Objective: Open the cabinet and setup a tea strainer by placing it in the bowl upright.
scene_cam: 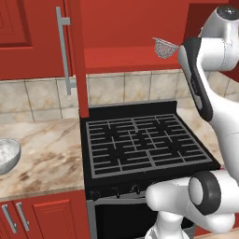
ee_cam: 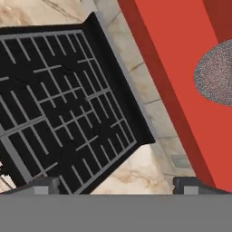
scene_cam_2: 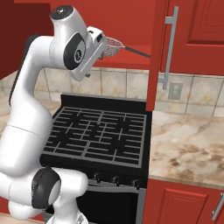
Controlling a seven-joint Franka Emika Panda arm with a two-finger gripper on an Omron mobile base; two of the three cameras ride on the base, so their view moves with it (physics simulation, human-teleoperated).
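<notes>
Spreading fingertips [ee_cam: 45, 185] wide apart, gripping nothing | hovering gripper [ee_cam: 117, 186] just beside tea strainer [scene_cam_2: 113, 46], mesh basket sitting on cabinet [scene_cam: 126, 58] shelf above stove [scene_cam: 144, 144] | standing open: both cabinet doors | waiting: bowl [scene_cam: 7, 156] on counter [scene_cam: 46, 154], well apart | remaining, judging by layout: grasping strainer, carrying over, setting upright in bowl
</notes>
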